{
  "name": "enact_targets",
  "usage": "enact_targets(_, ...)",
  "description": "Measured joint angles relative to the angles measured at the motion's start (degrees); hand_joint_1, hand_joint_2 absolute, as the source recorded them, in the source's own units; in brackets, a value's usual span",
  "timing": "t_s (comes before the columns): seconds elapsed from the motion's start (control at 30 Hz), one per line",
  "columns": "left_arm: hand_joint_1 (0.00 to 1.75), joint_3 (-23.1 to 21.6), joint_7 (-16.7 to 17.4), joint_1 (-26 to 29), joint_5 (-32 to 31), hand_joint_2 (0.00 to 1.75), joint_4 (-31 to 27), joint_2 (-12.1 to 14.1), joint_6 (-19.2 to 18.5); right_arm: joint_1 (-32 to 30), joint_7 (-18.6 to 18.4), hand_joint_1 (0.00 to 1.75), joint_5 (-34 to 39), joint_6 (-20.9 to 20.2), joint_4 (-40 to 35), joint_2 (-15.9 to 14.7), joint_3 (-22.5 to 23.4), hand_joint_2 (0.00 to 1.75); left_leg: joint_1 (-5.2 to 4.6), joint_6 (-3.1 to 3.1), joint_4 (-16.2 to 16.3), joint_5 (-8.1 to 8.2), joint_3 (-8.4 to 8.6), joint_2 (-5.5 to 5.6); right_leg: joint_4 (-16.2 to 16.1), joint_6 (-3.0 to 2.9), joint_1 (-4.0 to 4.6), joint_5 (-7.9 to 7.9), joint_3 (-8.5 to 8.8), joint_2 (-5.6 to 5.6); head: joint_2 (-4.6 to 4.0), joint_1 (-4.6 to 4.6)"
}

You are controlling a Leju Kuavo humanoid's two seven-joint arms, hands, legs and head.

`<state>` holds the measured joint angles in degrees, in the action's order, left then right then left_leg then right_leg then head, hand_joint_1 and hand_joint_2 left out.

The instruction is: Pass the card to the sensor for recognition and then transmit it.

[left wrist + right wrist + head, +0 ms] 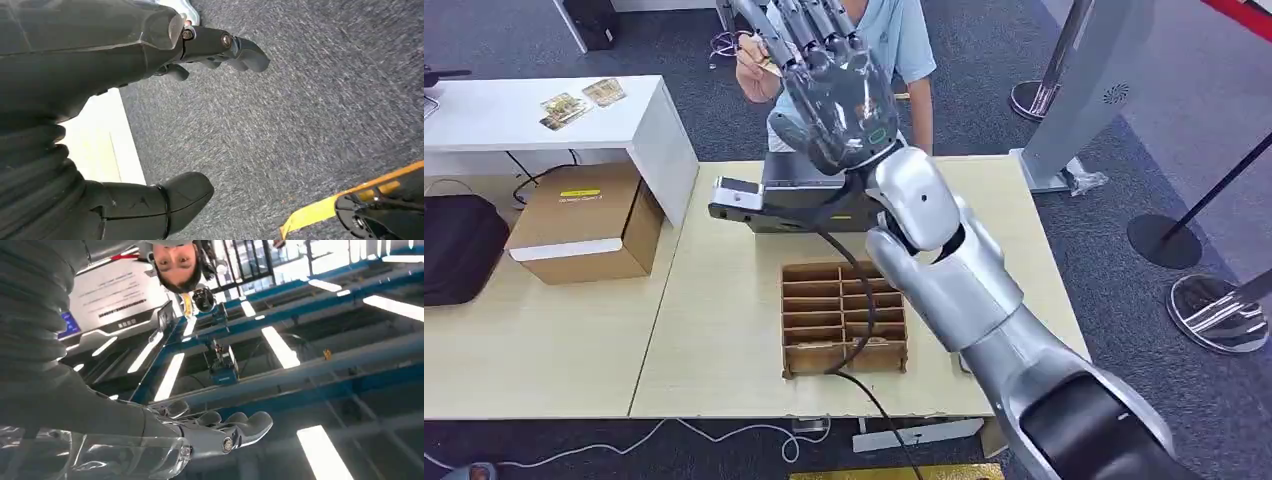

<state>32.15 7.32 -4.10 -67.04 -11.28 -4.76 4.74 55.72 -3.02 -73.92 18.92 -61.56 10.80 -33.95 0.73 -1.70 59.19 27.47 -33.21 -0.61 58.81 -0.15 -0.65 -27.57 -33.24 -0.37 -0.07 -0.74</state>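
Note:
My right hand is raised high beyond the table's far edge, fingers stretched out and apart with nothing in them. In the right wrist view the same hand points up at the ceiling, its fingers straight. A person standing behind the table holds a small card in their own hand, right beside my fingertips. The dark sensor unit sits on the table below my forearm. My left hand hangs over the carpet, thumb and fingers apart, holding nothing.
A cardboard divider tray lies mid-table with a black cable running across it. A brown box and a black bag sit to the left. The white side table carries loose cards. Stanchion bases stand at right.

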Motion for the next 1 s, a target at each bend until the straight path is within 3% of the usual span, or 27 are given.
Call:
enact_targets(0.2, 0.0, 0.0, -0.3, -0.4, -0.2, 1.75, 0.0, 0.0, -0.7, 5.3, -2.0, 0.0, -2.9, -4.0, 12.1, 3.0, -1.7, 1.75, 0.0, 0.0, 0.0, 0.0, 0.0, 0.02, 0.0, 0.0, 0.0, 0.0, -0.01, 0.0, 0.0, 0.0)
enact_targets(0.57, 0.0, 0.0, -0.3, -0.8, -0.7, 1.75, 0.0, 0.0, -1.7, 8.0, -2.2, 0.0, -4.8, -1.4, 23.7, 4.9, -3.2, 1.75, 0.0, 0.0, 0.0, 0.0, 0.0, 0.02, 0.0, 0.0, 0.0, 0.01, -0.02, 0.0, 0.0, 0.02)
enact_targets(0.6, 0.0, 0.0, -0.3, -0.8, -0.7, 1.75, 0.0, 0.0, -1.8, 8.2, -2.2, 0.66, -4.8, -1.2, 24.2, 4.9, -3.2, 1.75, 0.0, 0.0, 0.0, 0.0, 0.0, 0.02, 0.0, 0.01, 0.0, 0.01, -0.03, 0.0, 0.0, 0.02)
enact_targets(0.63, 0.0, 0.0, -0.3, -0.9, -0.7, 1.75, 0.0, 0.0, -1.9, 8.3, -2.3, 1.75, -4.8, -0.8, 24.6, 4.9, -3.2, 1.75, 0.0, 0.0, 0.0, 0.0, 0.0, 0.02, 0.0, 0.01, 0.0, 0.01, -0.03, 0.0, 0.0, 0.02)
enact_targets(1.0, 0.0, 0.0, -0.2, -1.0, -0.6, 1.75, 0.0, 0.0, -2.3, 9.1, -1.6, 1.75, -4.7, 1.3, 26.5, 4.9, -2.7, 1.75, 0.0, 0.0, 0.0, 0.0, 0.0, 0.01, 0.0, 0.0, 0.0, 0.01, -0.05, 0.01, 0.0, 0.02)
